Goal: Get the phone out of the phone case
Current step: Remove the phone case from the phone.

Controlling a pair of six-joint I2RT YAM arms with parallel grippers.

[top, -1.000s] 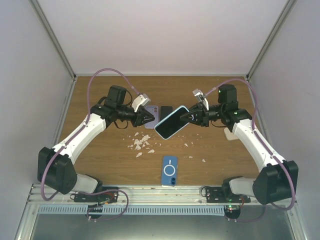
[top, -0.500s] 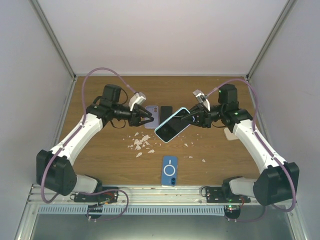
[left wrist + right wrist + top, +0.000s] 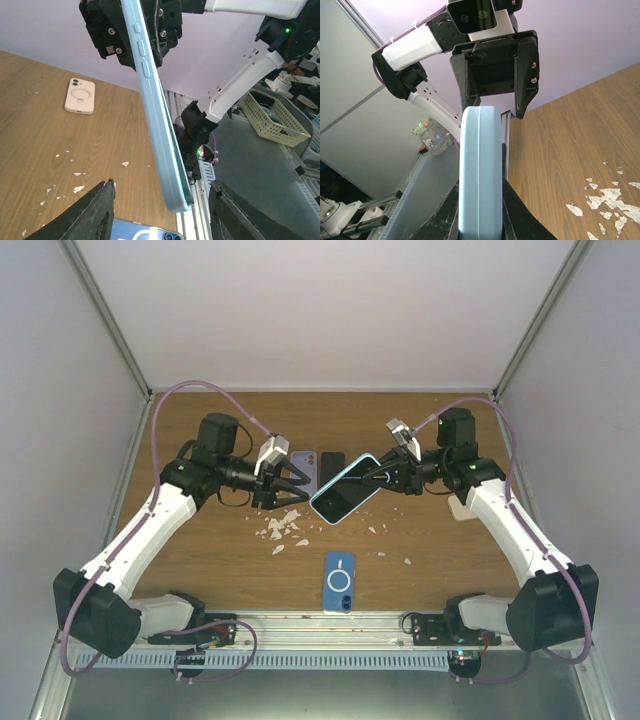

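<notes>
- Wood-grain tabletop (image 3: pixel 200 560) sits between pale walls. From above, white flakes (image 3: pixel 285 525) lie scattered left of centre.
- Overhead, the right gripper (image 3: pixel 376 476) is clamped on one end of the phone (image 3: pixel 345 487). The phone hangs tilted in the air over the middle of the table, dark screen up.
- The left gripper (image 3: pixel 298 485) is at the phone's other end with its jaws spread apart. This view cannot show whether they touch it.
- The left wrist camera settles that. The light-blue case (image 3: pixel 160 130) runs edge-on, side buttons showing, down between the two dark fingers (image 3: pixel 97 212), with a clear gap on either side.
- The right wrist camera gives the case end-on, squeezed between its own fingers. The opposite gripper's open jaws face it just beyond.
- Only the overhead view shows a lilac phone (image 3: pixel 303 460) and a dark slab (image 3: pixel 333 460) lying flat behind the held phone.
- A blue case with a ring (image 3: pixel 340 582) lies flat near the front edge; the left wrist view catches just its corner.
- The left wrist view also shows a cream case (image 3: pixel 80 96) flat on the wood and a mesh basket (image 3: pixel 272 112) off the table.
</notes>
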